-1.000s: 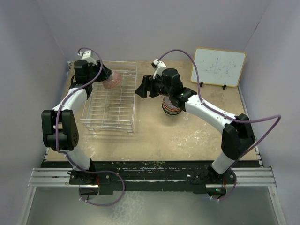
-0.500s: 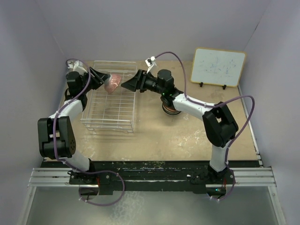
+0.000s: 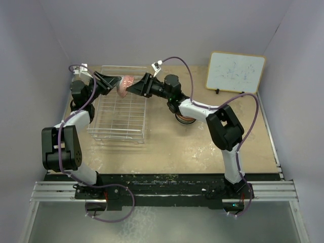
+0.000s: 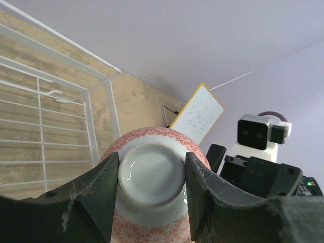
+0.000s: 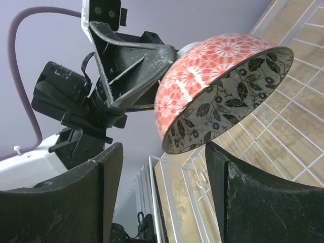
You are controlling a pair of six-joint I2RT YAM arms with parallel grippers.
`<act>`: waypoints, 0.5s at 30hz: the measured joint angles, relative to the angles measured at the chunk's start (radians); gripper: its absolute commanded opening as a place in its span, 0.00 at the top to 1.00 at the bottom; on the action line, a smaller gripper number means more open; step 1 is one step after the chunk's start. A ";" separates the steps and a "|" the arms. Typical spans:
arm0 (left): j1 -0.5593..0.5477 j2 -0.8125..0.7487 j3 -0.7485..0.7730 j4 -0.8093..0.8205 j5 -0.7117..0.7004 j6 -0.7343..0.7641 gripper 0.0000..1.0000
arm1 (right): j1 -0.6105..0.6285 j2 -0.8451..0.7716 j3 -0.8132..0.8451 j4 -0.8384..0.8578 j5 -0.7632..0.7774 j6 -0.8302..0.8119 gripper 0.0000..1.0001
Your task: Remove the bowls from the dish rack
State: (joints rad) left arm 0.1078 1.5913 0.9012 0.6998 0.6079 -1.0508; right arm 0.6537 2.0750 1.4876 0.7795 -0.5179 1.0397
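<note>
My left gripper (image 3: pixel 114 84) is shut on the white foot ring of a red-orange patterned bowl (image 3: pixel 124 86) and holds it on its side above the far end of the dish rack (image 3: pixel 119 119). In the left wrist view both fingers (image 4: pixel 96 200) clamp the foot ring of the bowl (image 4: pixel 152 174). My right gripper (image 3: pixel 133 88) is open, its tips just right of the bowl's rim. In the right wrist view the bowl (image 5: pixel 212 61) shows its dark leaf-patterned inside just ahead of my spread gripper (image 5: pixel 164 192), not touching. A stack of bowls (image 3: pixel 185 119) stands on the table under the right arm.
A white framed board (image 3: pixel 236 72) leans at the back right and shows in the left wrist view (image 4: pixel 200 114). The rack's wire rim (image 5: pixel 177 202) lies below the right fingers. The purple walls close in behind and beside the rack.
The left gripper has raised the bowl and turned it toward the right. The right arm has swung left from over the stack, its open gripper now at the bowl's rim.
</note>
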 measured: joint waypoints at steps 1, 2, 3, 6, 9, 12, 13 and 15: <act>0.001 0.000 0.000 0.014 0.009 -0.010 1.00 | 0.000 0.008 0.006 0.004 -0.002 0.007 0.34; 0.002 0.000 0.000 0.023 0.013 -0.018 1.00 | -0.002 0.013 0.010 0.013 -0.003 0.015 0.34; 0.003 0.000 0.000 0.037 0.018 -0.028 1.00 | -0.002 0.017 0.013 0.019 -0.005 0.023 0.34; 0.003 0.000 -0.006 0.071 0.032 -0.052 1.00 | -0.007 0.029 0.029 0.055 -0.023 0.048 0.35; 0.003 0.007 -0.010 0.102 0.051 -0.074 1.00 | -0.010 0.047 0.058 0.090 -0.037 0.069 0.36; 0.003 0.020 -0.010 0.120 0.065 -0.090 1.00 | -0.013 0.070 0.092 0.107 -0.055 0.079 0.43; 0.003 0.023 -0.011 0.123 0.069 -0.091 1.00 | -0.013 0.077 0.101 0.111 -0.058 0.084 0.50; 0.003 0.023 -0.012 0.123 0.074 -0.091 1.00 | -0.013 0.093 0.113 0.123 -0.070 0.098 0.61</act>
State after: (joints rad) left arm 0.1112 1.6146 0.8894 0.8230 0.6819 -1.1416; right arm 0.6403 2.1677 1.6009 0.9028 -0.5880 1.1374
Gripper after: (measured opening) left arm 0.517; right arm 0.520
